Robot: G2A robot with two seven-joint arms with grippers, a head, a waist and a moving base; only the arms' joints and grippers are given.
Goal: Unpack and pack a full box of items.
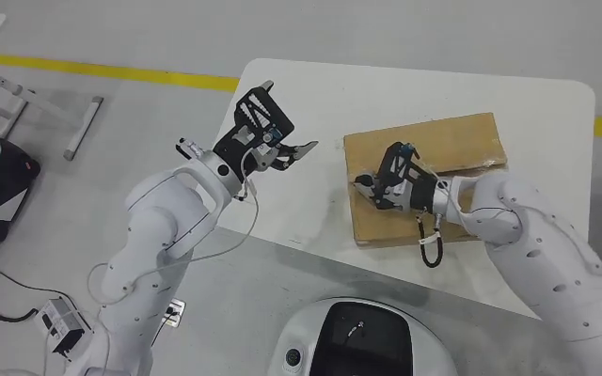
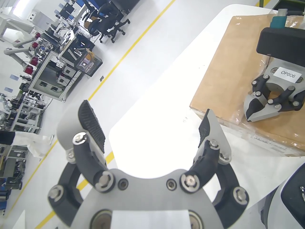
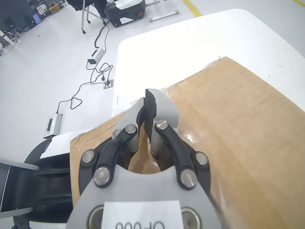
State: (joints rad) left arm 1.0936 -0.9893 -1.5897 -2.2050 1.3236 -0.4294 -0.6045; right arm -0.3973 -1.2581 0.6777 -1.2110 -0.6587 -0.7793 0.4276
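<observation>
A closed, taped brown cardboard box (image 1: pixel 451 150) (image 2: pixel 228 67) (image 3: pixel 238 120) lies on the white table (image 1: pixel 320 103). My right gripper (image 1: pixel 361 185) (image 2: pixel 250 117) (image 3: pixel 149 101) is shut with nothing between its fingers, low over the box's top near the middle of the edge closest to the left arm. My left gripper (image 1: pixel 299 150) (image 2: pixel 147 117) is open and holds nothing, hovering over bare table a short way off that side of the box.
The table's (image 3: pixel 190 39) rounded corner and near edge lie close to the left gripper, with grey floor and a yellow line (image 1: pixel 113 71) beyond. Cables and power bricks (image 3: pixel 95 55) lie on the floor off the table.
</observation>
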